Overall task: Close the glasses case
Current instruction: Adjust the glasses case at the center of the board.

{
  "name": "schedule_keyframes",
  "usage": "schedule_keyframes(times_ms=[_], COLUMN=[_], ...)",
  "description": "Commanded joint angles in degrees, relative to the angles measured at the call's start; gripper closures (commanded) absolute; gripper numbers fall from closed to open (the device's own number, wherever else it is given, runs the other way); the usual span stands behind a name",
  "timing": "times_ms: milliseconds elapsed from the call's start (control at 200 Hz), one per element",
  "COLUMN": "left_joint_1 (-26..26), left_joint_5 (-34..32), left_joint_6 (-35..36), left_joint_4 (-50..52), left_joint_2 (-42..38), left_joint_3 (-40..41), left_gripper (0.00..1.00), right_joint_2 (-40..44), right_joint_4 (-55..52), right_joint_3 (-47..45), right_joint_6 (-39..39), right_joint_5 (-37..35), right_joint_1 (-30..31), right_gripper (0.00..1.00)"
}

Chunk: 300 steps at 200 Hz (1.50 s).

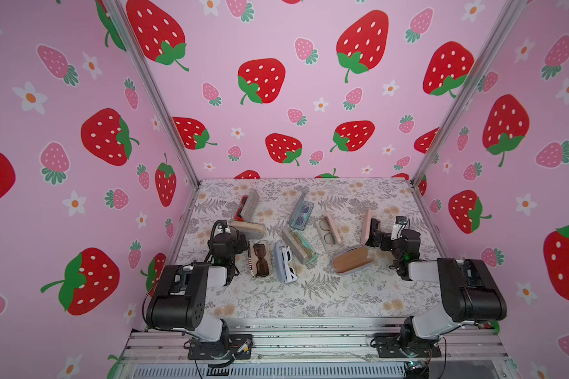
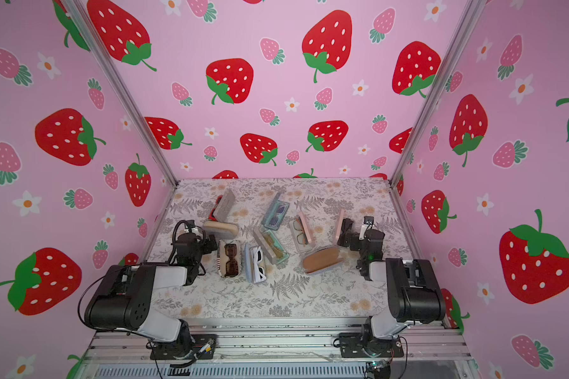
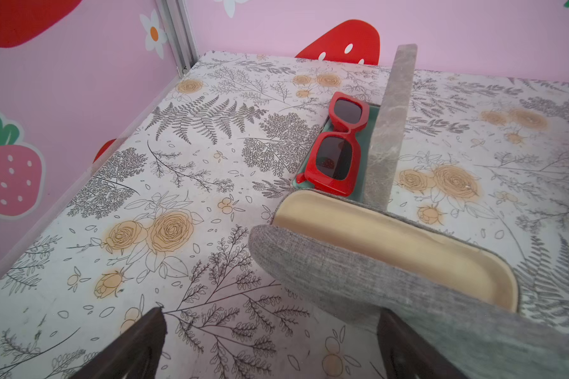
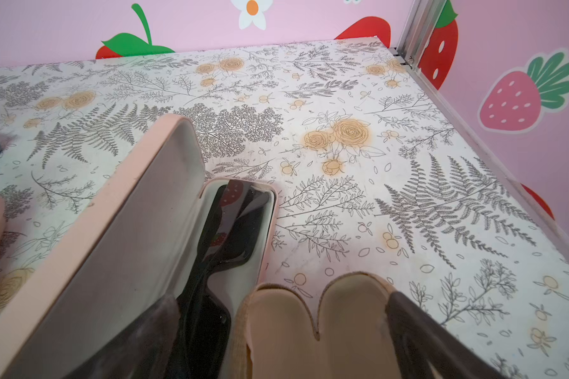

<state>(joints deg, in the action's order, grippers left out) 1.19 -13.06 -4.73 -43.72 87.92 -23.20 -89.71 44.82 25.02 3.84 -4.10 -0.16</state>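
Your left gripper (image 1: 242, 242) sits at the left side of the table (image 1: 326, 295), jaws spread wide and holding nothing. Just ahead of it the cloth case (image 3: 342, 282) lies open, cream lining up. In the left wrist view its grey flap crosses in front of one finger (image 3: 404, 347); whether they touch, you cannot tell. Behind it the stone-grey case (image 3: 391, 131) has its lid upright, with red sunglasses (image 3: 335, 151) in the tray.

Toward the middle, in both top views, the striped case (image 1: 260, 259) holds brown sunglasses. The blue case (image 1: 278, 259) just beside it holds white ones. The mint case (image 1: 301, 247) lies tilted next to those, and the teal case (image 1: 301, 210) sits farther back. The mid pink case (image 1: 329, 231) holds thin wire frames. The tan case (image 1: 353, 259) lies open nearer the front edge.

The right pink case (image 1: 365, 223) stands open with its lid upright and black sunglasses (image 4: 230, 229) inside. Your right gripper (image 1: 374, 234) is just beside that lid, jaws wide, gripping nothing. In the right wrist view one finger (image 4: 138, 344) hangs over the pink tray and another tan-lined case's end shows between the fingers.

Every case is open, so you cannot tell which one is meant.
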Motion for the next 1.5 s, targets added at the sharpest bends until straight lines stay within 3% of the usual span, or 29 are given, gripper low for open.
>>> schedule_keyframes(times_ms=[0, 1166, 1356, 1496], left_joint_1=[0.2, 0.3, 0.3, 0.3], left_joint_5=[-0.4, -0.6, -4.4, -6.9], left_joint_6=[0.6, 0.5, -0.1, -5.9], left_joint_4=[-2.0, -2.3, 23.6, 36.9], left_joint_2=[0.6, 0.4, -6.9, -11.6], left_joint_3=[-1.9, -1.7, -13.3, -18.5], left_gripper=[0.01, 0.0, 0.0, 0.0], right_joint_2=[-0.6, -0.4, 3.2, 6.3], right_joint_4=[0.9, 1.2, -6.3, -14.1], right_joint_3=[0.9, 0.6, 3.3, 5.6], right_joint_6=[0.6, 0.6, 0.5, 1.6], right_joint_5=[-0.5, -0.5, 0.1, 0.0], right_joint_1=[-0.4, -0.4, -0.4, -0.4], right_gripper=[0.01, 0.01, 0.01, 0.01])
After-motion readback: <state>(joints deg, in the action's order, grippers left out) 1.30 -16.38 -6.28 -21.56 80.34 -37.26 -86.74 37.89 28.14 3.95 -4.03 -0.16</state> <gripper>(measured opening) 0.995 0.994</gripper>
